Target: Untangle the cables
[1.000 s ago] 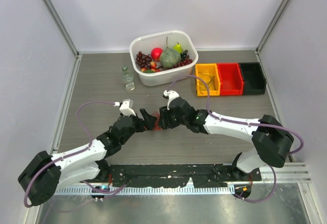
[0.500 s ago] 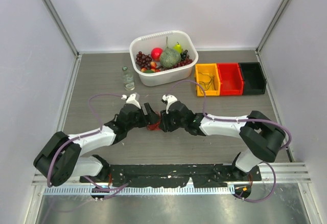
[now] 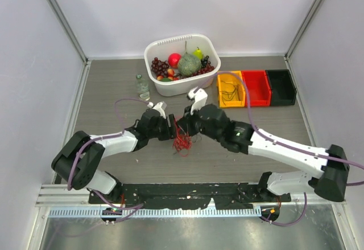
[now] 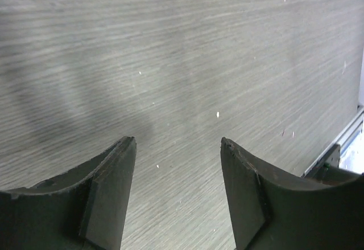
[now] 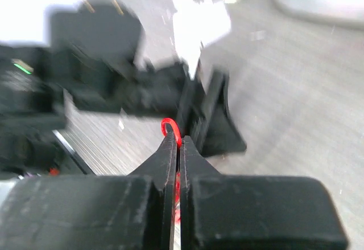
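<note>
While the right claw [image 5: 177, 146] clamped the cables [image 3: 182, 142], the left claw [image 4: 178, 153] gaped empty; one-sided pulling risked tightening knots.

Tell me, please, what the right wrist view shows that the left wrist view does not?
Only the right wrist view: the right jaws shut on a red wire, its loop poking out at their tips, with the left arm blurred behind. Only the left wrist view: the left jaws open with nothing between them, and a metal rail at the right edge. Both: the grey wood-grain table.
</note>
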`<state>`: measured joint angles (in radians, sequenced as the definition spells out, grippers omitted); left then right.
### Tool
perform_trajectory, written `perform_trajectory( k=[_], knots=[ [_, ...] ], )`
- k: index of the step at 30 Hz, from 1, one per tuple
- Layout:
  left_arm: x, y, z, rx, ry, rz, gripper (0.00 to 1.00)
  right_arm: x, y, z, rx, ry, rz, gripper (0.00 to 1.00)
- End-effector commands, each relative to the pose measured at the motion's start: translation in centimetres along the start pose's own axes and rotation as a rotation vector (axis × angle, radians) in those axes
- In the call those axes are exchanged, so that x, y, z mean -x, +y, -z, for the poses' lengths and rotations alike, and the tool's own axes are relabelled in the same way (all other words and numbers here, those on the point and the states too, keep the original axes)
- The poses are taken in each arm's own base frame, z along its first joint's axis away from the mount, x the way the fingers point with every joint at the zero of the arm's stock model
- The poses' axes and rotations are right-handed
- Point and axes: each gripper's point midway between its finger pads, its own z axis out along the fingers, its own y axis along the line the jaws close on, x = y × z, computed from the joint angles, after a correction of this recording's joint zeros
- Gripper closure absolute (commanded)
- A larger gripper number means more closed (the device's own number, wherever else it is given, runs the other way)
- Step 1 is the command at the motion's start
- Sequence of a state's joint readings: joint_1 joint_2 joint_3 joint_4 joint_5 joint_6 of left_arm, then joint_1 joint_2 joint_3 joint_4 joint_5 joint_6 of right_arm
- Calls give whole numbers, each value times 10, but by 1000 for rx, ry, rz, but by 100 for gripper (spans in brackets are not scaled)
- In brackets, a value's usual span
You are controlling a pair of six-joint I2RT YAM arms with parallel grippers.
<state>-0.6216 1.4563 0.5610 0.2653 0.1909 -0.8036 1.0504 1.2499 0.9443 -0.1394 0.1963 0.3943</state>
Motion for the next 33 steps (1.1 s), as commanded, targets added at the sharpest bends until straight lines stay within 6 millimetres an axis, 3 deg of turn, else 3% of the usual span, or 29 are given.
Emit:
perform_trajectory(
  k=[1, 4, 6, 9, 13, 16, 21, 25, 33],
  knots=[
    [3, -20, -2, -81, 28, -45, 39, 108, 18, 47, 15, -254, -23, 99],
    [5, -17, 1, -70, 6, -42, 43, 161, 40, 81, 91, -358, -33, 99],
    [9, -19, 8, -87, -39, -44, 43, 180, 49, 94, 117, -379, -15, 99],
    [17, -26, 32, -149, -154, -66, 36, 185, 41, 101, 65, -377, -13, 100],
    [29, -33, 82, -269, -384, -89, 11, 165, 24, 95, 6, -351, -45, 99],
    [30, -43, 106, -361, -470, -113, 4, 130, 16, 75, -8, -295, -76, 99],
    [21, -70, 113, -490, -415, -176, 0, 73, 4, 42, -24, -192, -108, 99],
    [23, -87, 115, -569, -416, -182, 0, 39, -3, 24, -41, -118, -118, 99],
    [26, -99, 107, -581, -422, -175, 0, 15, -1, 11, -17, -63, -124, 99]
  ],
)
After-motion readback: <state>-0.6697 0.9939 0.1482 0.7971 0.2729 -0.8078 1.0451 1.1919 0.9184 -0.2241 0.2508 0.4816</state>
